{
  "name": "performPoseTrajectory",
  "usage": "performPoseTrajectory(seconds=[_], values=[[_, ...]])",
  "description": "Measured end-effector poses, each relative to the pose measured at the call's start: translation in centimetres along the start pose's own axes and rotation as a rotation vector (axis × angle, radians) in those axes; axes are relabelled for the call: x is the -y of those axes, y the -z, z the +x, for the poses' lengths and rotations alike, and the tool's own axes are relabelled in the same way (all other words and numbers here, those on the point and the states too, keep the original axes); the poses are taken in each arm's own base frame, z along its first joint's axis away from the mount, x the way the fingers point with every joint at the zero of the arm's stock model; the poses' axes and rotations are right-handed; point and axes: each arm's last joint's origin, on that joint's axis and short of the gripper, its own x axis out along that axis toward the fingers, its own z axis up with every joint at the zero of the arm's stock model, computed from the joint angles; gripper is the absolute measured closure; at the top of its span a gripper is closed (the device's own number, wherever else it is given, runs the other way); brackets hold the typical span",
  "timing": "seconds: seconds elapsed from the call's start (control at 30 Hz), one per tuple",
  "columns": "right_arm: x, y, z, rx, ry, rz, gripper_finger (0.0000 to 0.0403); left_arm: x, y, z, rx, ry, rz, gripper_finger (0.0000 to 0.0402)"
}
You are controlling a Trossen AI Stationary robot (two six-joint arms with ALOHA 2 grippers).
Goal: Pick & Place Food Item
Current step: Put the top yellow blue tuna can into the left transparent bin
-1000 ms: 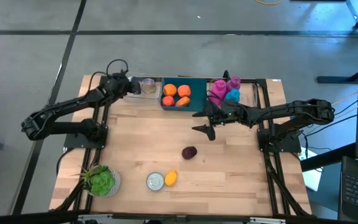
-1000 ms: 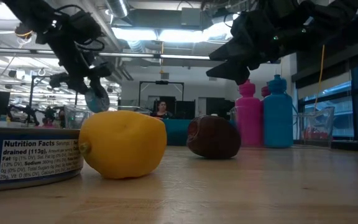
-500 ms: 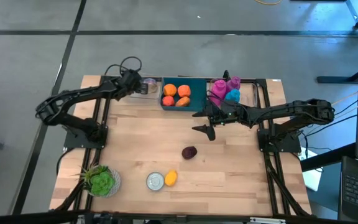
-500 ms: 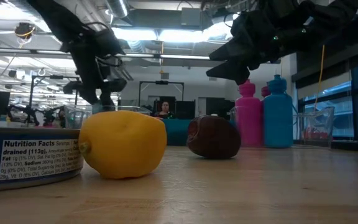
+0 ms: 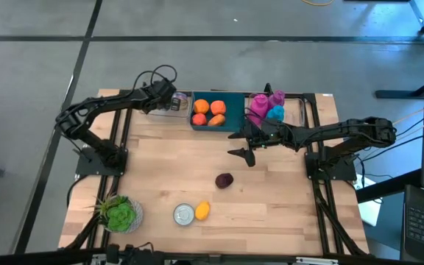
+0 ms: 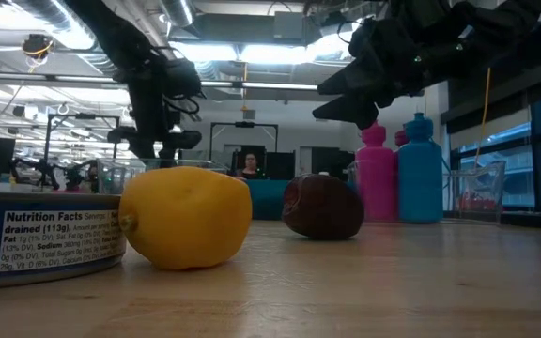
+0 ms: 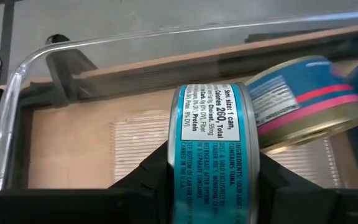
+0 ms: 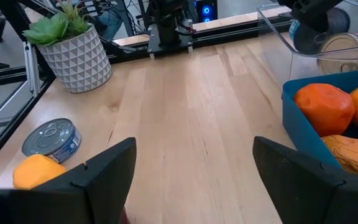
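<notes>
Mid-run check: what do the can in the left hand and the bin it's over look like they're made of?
The can, clamped in the left hand, looks like metal wrapped in a glossy printed paper label. The bin looks like clear hard plastic: the table shows through its wall and its rim catches glare.

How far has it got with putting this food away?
One tin already lies in the clear bin. The left claw holds a second can over it. A third can, the lemon and a dark fruit remain on the table.
</notes>
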Motion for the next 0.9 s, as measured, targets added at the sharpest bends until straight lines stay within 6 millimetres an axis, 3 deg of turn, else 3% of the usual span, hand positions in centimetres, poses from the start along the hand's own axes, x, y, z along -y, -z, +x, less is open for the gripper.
performPoseTrajectory(seconds=[0.9], values=[[0.0, 0.0, 0.0, -0.004, 0.001, -0.003, 0.0081, -0.6, -0.6, 1.5, -0.098, 0.094, -0.003, 0.0254]])
